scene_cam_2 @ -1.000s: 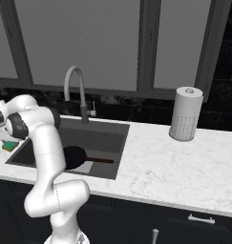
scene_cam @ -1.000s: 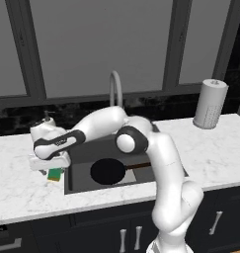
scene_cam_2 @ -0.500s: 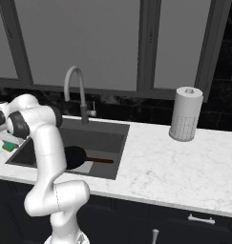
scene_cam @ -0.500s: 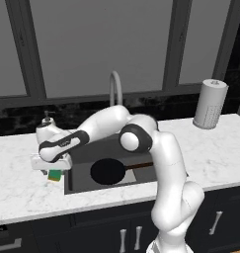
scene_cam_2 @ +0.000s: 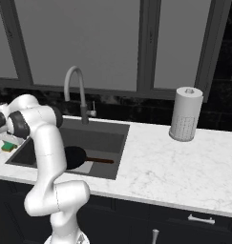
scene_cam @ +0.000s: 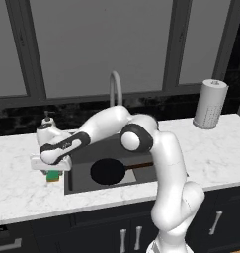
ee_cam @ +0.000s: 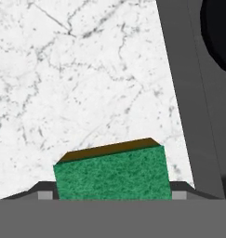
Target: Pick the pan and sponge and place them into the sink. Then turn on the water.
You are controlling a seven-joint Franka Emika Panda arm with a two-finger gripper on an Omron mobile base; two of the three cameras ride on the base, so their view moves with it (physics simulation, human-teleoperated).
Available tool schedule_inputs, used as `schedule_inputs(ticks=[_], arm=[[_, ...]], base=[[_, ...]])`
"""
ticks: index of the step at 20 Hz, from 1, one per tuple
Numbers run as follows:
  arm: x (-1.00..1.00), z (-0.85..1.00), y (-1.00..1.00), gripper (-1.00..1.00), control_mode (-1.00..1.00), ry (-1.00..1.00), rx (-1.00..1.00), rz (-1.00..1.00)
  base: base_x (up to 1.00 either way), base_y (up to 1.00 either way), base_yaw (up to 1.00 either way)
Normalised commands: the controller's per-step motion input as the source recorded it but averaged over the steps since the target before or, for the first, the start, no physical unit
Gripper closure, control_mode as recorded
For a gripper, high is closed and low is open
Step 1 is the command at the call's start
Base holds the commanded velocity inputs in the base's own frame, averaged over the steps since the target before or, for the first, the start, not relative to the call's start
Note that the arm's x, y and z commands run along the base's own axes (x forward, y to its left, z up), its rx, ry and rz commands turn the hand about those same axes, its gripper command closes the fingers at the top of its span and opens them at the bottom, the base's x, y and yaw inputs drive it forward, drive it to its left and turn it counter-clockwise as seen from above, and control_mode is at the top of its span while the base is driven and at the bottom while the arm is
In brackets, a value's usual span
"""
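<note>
The green-topped sponge [scene_cam: 53, 175] [scene_cam_2: 8, 146] lies on the white marble just left of the sink [scene_cam: 74, 184] [scene_cam_2: 105, 138]. My gripper [scene_cam: 52, 171] points down over it. In the hand view the sponge [ee_cam: 114, 174] fills the gap between the two fingertips [ee_cam: 45, 195], which press against its short sides, so the gripper [ee_cam: 112, 195] is shut on it. The sponge still rests on the counter. The black pan [scene_cam: 109, 171] [scene_cam_2: 74, 157] [ee_cam: 221, 32] lies flat in the basin with its brown handle pointing right. The arched faucet [scene_cam: 114, 84] [scene_cam_2: 74, 78] stands behind the basin, with no water running.
A paper towel roll [scene_cam: 210, 104] [scene_cam_2: 185, 114] stands on the counter at the back right. A small soap dispenser [scene_cam: 46, 118] sits behind my hand. The sink's dark edge [ee_cam: 179, 69] runs close beside the sponge. Dark cabinets line the front below.
My hand has come down onto the sponge and its fingers have closed in from wide open until they meet the sponge's sides. The pan has not moved.
</note>
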Motion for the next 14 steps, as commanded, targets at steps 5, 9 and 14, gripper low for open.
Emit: schedule_inputs(ticks=[5, 9, 14], arm=[[-0.04, -0.15, 0.0, 1.0, -1.0, -0.08, 0.01, 0.0], [0.0, -0.11, 0.0, 1.0, -1.0, -0.11, 0.0, 0.0], [-0.08, 0.09, -0.18, 1.0, -1.0, -0.03, 0.05, 0.0]], base=[[0.0, 0.0, 0.0], [0.0, 0.0, 0.0], [0.0, 0.0, 0.0]])
